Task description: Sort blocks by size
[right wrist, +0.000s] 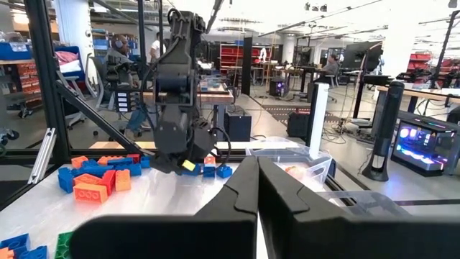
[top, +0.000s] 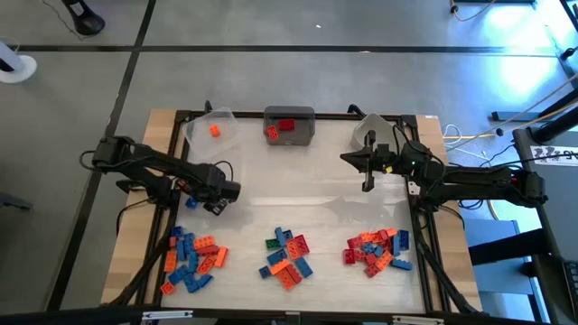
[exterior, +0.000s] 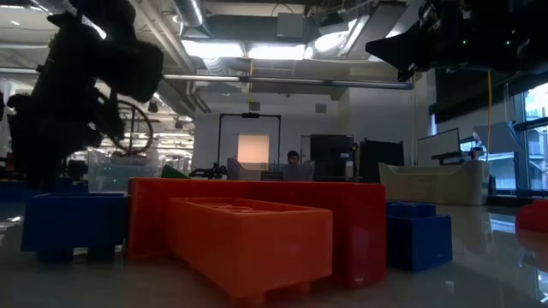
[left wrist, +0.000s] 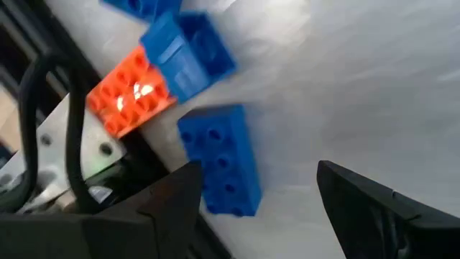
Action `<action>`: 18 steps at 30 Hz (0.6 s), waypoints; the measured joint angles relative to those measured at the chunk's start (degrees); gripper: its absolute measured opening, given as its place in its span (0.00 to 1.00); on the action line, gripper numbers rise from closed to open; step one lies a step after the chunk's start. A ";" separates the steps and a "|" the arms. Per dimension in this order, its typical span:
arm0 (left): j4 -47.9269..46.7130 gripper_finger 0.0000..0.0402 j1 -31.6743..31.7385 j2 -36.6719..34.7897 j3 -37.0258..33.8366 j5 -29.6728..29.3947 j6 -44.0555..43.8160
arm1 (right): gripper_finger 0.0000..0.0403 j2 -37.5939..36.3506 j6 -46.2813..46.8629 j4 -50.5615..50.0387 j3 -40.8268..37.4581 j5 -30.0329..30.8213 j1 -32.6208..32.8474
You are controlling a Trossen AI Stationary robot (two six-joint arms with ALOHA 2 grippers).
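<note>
Blue brick (left wrist: 219,158) is framed just beside the left end effector (left wrist: 277,194), released above the bench's left pile; centred, level closing is advised. Right end effector (top: 368,177) is held clenched, empty.

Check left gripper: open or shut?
Open. In its wrist view the left gripper shows two dark fingers spread wide with bare table between them, nothing held, just short of a blue block.

Overhead and table-level views share the blocks (top: 287,255).
</note>
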 joint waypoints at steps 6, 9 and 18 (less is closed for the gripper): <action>-1.74 0.65 0.00 3.67 0.00 0.04 -0.05 | 0.01 -0.01 0.01 0.00 0.00 0.00 0.00; -1.35 0.65 0.00 4.81 -0.26 0.07 0.65 | 0.01 -0.01 0.02 -0.01 0.00 0.00 0.00; 2.58 0.65 0.02 5.81 -1.68 1.79 3.92 | 0.01 -0.01 0.02 -0.03 0.00 0.00 0.00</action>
